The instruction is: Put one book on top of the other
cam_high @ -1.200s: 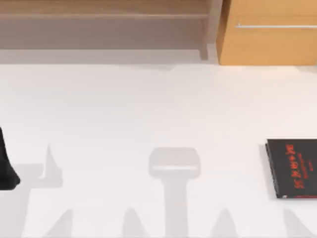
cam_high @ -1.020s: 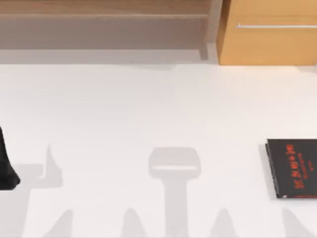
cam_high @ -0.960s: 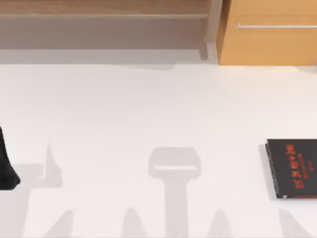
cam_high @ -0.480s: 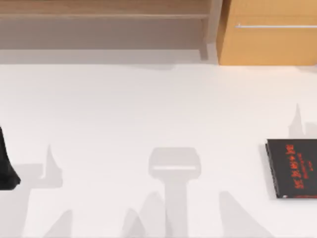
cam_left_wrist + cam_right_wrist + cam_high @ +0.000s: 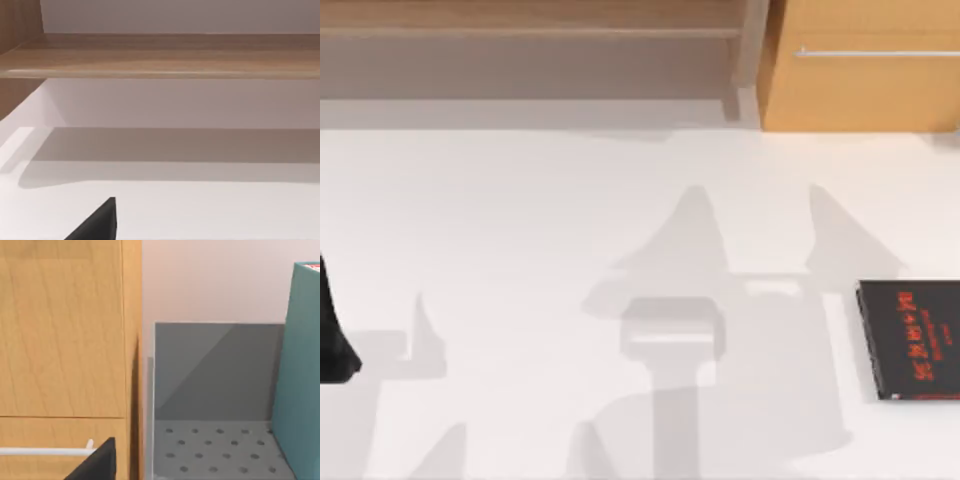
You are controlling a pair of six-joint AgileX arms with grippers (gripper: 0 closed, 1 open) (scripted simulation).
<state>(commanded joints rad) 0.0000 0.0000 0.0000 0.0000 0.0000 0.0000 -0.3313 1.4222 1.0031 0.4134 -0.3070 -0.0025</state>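
The thin black book (image 5: 910, 340) with red lettering lies flat at the table's right edge. The teal-blue book (image 5: 301, 375) stands upright in the right wrist view, inside a grey perforated holder (image 5: 215, 450), a short way ahead of my right gripper (image 5: 97, 463), of which a black part shows. My left arm (image 5: 332, 342) is parked at the table's left edge, and a black part of its gripper (image 5: 97, 223) shows over the white table.
A wooden shelf (image 5: 530, 30) runs along the back of the table. A wooden cabinet (image 5: 865, 65) with a metal handle stands at the back right, right beside the grey holder. Broad arm shadows lie on the table's middle.
Large arm shadows have spread up over the middle and right of the table. The black book and the left arm have not moved.
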